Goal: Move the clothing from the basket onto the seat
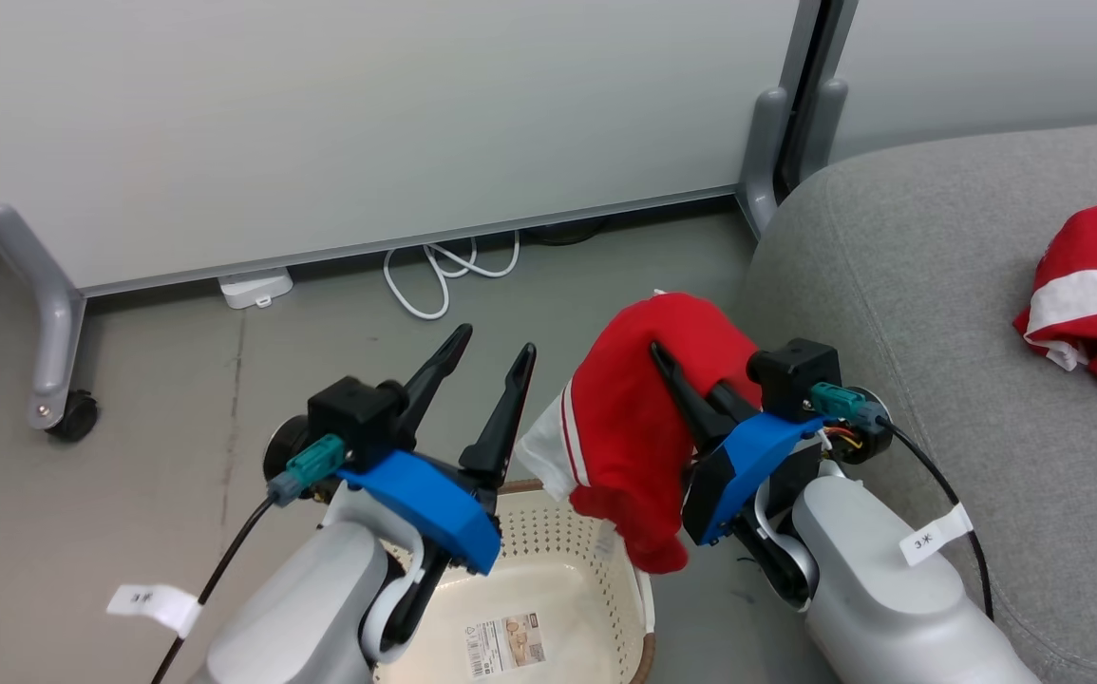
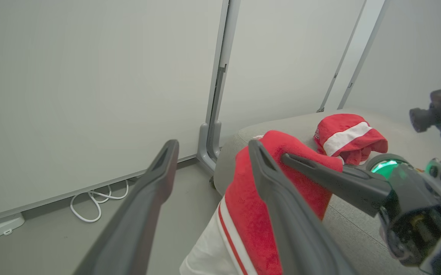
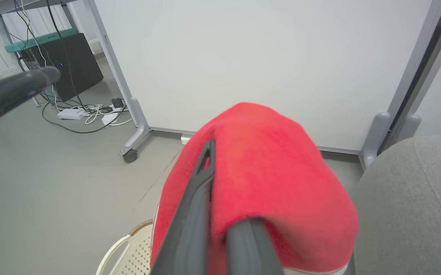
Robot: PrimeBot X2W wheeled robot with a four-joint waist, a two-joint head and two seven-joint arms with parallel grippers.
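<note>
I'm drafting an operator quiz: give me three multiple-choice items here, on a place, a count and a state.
1. The loose garment lies: A on a table; B on the seat; C on a shelf.
2. Red garments in sight: A one; B two; C three.
3. The left pincer is: A open, empty; B shut on cloth; C shut, empty.
B: it rests on that grey cushion. B: the loose one plus the held garment in the right pincer. A: its fingers stand apart, nothing between.

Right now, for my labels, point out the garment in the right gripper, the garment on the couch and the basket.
held garment [image 1: 629,427]: head view, its red middle.
garment on the couch [image 1: 1094,288]: head view, its white stripe.
basket [image 1: 548,532]: head view, its perforated far wall.
</note>
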